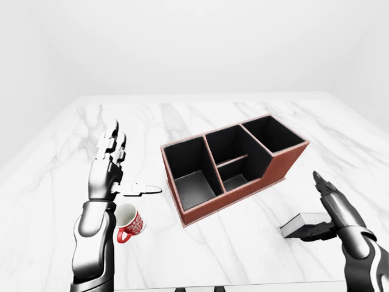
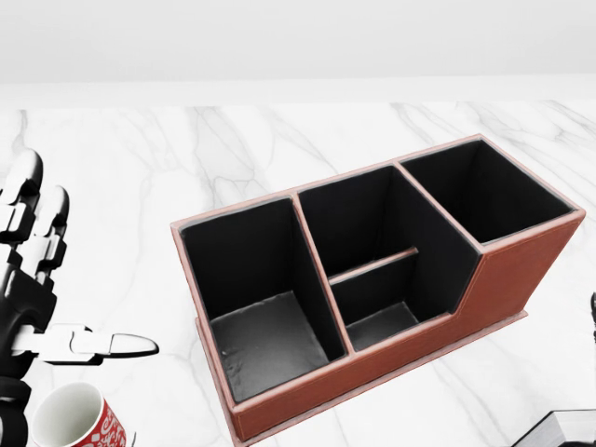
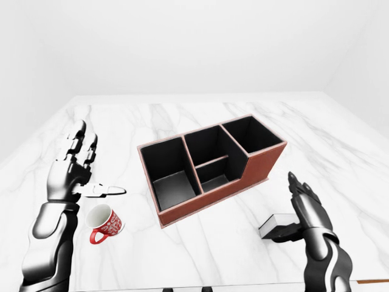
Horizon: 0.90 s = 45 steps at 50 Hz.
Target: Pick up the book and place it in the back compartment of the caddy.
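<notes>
Book point(image 3: 281, 225) lay flat on table point(image 3: 340, 158), right of caddy point(image 3: 209, 164), not yet grasped. Right hand point(image 3: 299, 210) stood fingers apart by it, prob. lining up grip; left hand point(image 1: 108, 167) spread, idle.

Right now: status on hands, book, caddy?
Left hand open, raised above the mug. Right hand open at the book, not gripping. Caddy compartments empty, nothing in the way.

The reddish-brown leather caddy with black compartments point(image 1: 231, 167) stands mid-desk on the white marble desk point(image 1: 200, 115). The red-and-white ceramic mug point(image 1: 127, 223) lies near left of it. The white flat rectangular book point(image 3: 279, 226) lies near right, on the desk.
</notes>
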Motion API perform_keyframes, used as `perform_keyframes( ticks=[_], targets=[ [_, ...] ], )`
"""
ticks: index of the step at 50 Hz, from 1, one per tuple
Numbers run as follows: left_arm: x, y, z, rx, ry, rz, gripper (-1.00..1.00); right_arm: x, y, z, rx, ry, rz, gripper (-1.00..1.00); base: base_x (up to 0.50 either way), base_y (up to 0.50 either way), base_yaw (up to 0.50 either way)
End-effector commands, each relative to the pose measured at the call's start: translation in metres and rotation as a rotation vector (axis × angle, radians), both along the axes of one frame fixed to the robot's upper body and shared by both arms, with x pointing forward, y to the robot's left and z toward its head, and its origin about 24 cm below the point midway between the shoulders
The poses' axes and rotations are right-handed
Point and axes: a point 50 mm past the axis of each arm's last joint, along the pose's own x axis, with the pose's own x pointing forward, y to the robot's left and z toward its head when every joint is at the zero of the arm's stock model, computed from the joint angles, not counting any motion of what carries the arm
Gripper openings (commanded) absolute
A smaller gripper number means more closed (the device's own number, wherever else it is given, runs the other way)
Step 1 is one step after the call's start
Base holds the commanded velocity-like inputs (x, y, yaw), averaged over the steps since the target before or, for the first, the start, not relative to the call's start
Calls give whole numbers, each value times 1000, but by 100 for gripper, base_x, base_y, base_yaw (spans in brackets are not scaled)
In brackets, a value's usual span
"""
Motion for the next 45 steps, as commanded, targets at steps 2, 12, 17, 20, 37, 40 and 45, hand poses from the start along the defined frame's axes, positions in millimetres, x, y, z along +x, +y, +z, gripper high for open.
perform_keyframes(
  ticks=[2, 12, 17, 20, 37, 40, 45],
  targets=[
    [0, 0, 0, 0, 0, 0, 98, 1, -10, -5, -3, 6, -26, 100, 0, 0, 0],
    [1, 0, -2, 0, 8, 1, 98, -2, -16, -7, -6, 10, -46, 100, 0, 0, 0],
    [1, -1, -2, 1, 11, 0, 98, -6, -18, -5, -8, 14, -57, 100, 0, 0, 0],
    [0, 0, -2, 0, 10, 1, 98, -8, -20, -5, -10, 18, -64, 100, 0, 0, 0],
    [1, -1, -3, 2, 11, -1, 98, -10, -21, -12, -11, 51, -78, 100, 0, 0, 0],
    [0, -1, -2, 2, 9, -1, 98, -6, -22, -19, -7, 57, -77, 100, 0, 0, 0],
    [1, -1, -3, 2, 14, -1, 98, -4, -23, -24, -5, 65, -77, 100, 0, 0, 0]
  ],
)
